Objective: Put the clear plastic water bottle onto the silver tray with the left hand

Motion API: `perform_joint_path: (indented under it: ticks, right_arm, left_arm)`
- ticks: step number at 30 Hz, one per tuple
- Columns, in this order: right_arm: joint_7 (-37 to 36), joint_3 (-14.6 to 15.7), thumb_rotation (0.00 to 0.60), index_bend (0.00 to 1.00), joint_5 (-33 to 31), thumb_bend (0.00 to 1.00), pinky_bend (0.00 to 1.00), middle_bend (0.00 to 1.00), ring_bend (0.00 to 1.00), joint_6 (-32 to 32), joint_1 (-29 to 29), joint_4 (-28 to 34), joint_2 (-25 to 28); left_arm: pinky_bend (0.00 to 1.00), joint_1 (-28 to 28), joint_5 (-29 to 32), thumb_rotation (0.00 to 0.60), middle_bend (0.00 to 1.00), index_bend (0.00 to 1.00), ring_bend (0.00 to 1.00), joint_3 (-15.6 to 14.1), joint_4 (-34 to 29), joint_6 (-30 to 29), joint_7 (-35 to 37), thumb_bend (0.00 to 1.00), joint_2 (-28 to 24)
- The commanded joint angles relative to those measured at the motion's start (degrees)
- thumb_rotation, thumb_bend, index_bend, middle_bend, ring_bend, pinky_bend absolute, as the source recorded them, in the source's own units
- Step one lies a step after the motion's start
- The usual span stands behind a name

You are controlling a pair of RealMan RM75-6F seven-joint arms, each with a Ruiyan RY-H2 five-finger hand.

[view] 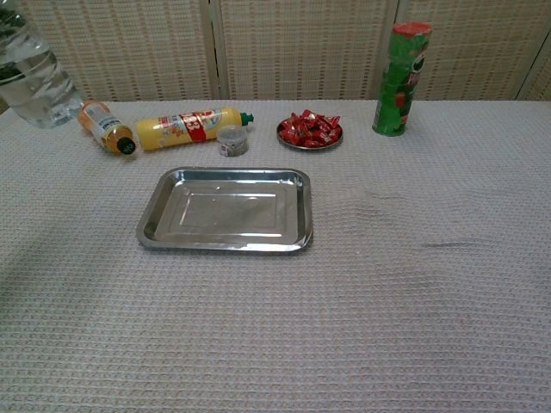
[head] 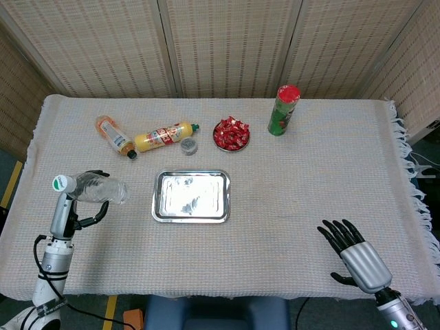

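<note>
The clear plastic water bottle [head: 103, 190] with a pale cap is tilted in the air over the table's left side, and my left hand [head: 84, 207] grips it with dark fingers curled around its body. In the chest view only the bottle's lower part [view: 34, 82] shows, at the top left corner. The silver tray [head: 157, 196] lies empty to the right of the bottle, a short gap away, and its rim [view: 224, 244] is also in the chest view. Near the front right edge my right hand [head: 354, 253] hovers with its fingers spread, holding nothing.
Behind the tray lie an orange bottle [head: 115, 136] and a yellow bottle [head: 163, 136] on their sides, with a small tin [head: 189, 146] beside them. A dish of red sweets [head: 232, 134] and a green canister [head: 283, 110] stand further right. Woven screens close the back.
</note>
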State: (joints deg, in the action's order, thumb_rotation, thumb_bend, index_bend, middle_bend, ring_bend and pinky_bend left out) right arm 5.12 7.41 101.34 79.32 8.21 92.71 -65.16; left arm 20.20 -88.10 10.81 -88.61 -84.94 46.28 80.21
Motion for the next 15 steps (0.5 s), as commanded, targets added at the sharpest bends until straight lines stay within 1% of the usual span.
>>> perform_joint_path:
  ticks: [1,4,6,8,11,13,15]
  right_arm:
    - [0.6,0.2,0.6,0.0,0.0,0.01,0.0,0.0,0.0,-0.7,0.1,0.0,-0.2]
    - [0.8,0.1,0.6,0.0,-0.2,0.01,0.0,0.0,0.0,-1.2,0.3,0.0,-0.3]
    - [0.7,0.0,0.6,0.0,-0.3,0.01,0.0,0.0,0.0,-1.2,0.4,0.0,-0.3]
    - [0.5,0.0,0.6,0.0,-0.5,0.01,0.0,0.0,0.0,-1.2,0.4,0.2,-0.2]
    - [0.2,0.2,0.6,0.0,0.0,0.01,0.0,0.0,0.0,-0.6,0.2,0.3,0.0]
    - [0.1,0.3,0.6,0.0,0.5,0.01,0.0,0.0,0.0,-0.1,0.0,0.2,0.1]
    - [0.0,0.4,0.6,0.0,0.7,0.01,0.0,0.0,0.0,0.1,-0.1,0.1,0.1]
  left_arm:
    - [0.37,-0.1,0.9,0.6,0.31,0.31,0.19,-5.6,7.3,7.6,0.7,0.48,2.3]
    - [0.37,0.5,2.4,0.6,0.31,0.32,0.19,-6.9,14.7,11.6,4.3,0.48,6.4]
    - [0.37,0.9,2.1,0.6,0.31,0.32,0.19,-6.3,16.7,11.3,6.3,0.48,7.4]
    - [0.37,1.3,0.9,0.6,0.31,0.32,0.19,-4.4,15.2,8.3,7.5,0.48,6.3]
    - [0.37,1.8,-0.7,0.6,0.31,0.32,0.19,-2.1,9.3,4.6,4.6,0.48,2.9]
    - [0.37,1.7,-0.7,0.6,0.3,0.31,0.18,-1.7,5.7,4.1,1.8,0.48,0.9]
    - [0.37,1.5,0.1,0.6,0.3,0.31,0.18,-2.3,4.9,5.1,0.3,0.48,0.6]
